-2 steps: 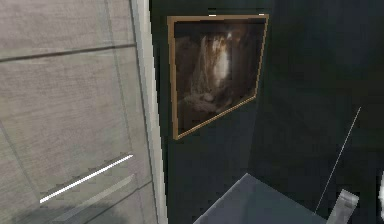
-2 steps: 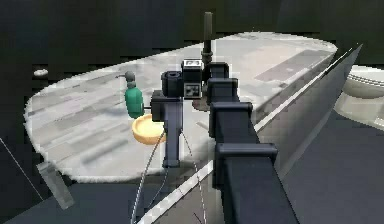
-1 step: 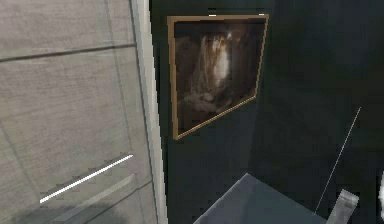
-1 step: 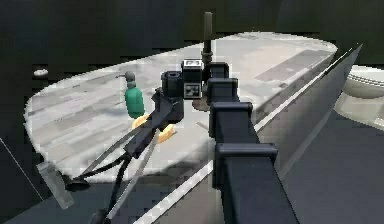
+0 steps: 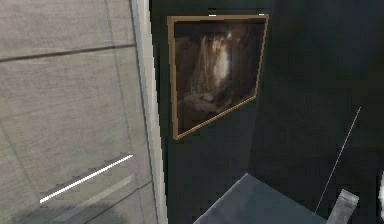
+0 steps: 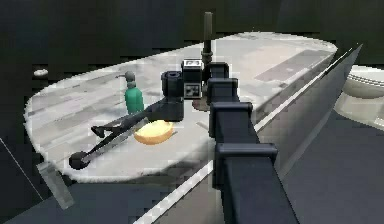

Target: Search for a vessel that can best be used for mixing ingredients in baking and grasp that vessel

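In the arm side view my arm [image 6: 240,150] rises over a marbled countertop [image 6: 260,60]. Left of the two white marker squares [image 6: 190,80], the gripper [image 6: 86,144] stretches its thin dark fingers [image 6: 120,122] down and leftward above the counter. A flat yellow lump [image 6: 153,132] lies on the counter right beside the fingers. A green pump bottle [image 6: 132,96] stands just behind them. The gripper holds nothing.
A dark upright fixture [image 6: 207,35] stands at the counter's far side, and a white toilet [image 6: 365,85] sits at the right. The forward view shows a glass shower door [image 5: 70,110] with a bar handle [image 5: 85,178], a framed painting [image 5: 218,70] and a grey counter corner [image 5: 250,205].
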Motion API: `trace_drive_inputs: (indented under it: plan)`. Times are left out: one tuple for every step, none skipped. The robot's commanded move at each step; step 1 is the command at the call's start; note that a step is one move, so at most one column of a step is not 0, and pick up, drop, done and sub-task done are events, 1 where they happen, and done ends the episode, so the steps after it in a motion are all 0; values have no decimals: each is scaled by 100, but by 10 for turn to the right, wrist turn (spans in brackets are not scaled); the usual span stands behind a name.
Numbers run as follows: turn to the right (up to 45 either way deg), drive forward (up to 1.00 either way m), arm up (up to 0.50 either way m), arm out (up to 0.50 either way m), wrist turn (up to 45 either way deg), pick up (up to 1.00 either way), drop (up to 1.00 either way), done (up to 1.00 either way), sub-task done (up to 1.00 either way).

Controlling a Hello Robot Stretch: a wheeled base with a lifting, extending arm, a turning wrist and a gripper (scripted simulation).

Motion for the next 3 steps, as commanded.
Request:
trace_drive_inputs:
  plan:
    - [0, 0, 0, 0, 450, 0, 0, 0, 0]
    - [0, 0, 0, 0, 150, 0, 0, 0, 0]
    - [0, 0, -10, 0, 0, 0, 0, 0, 0]
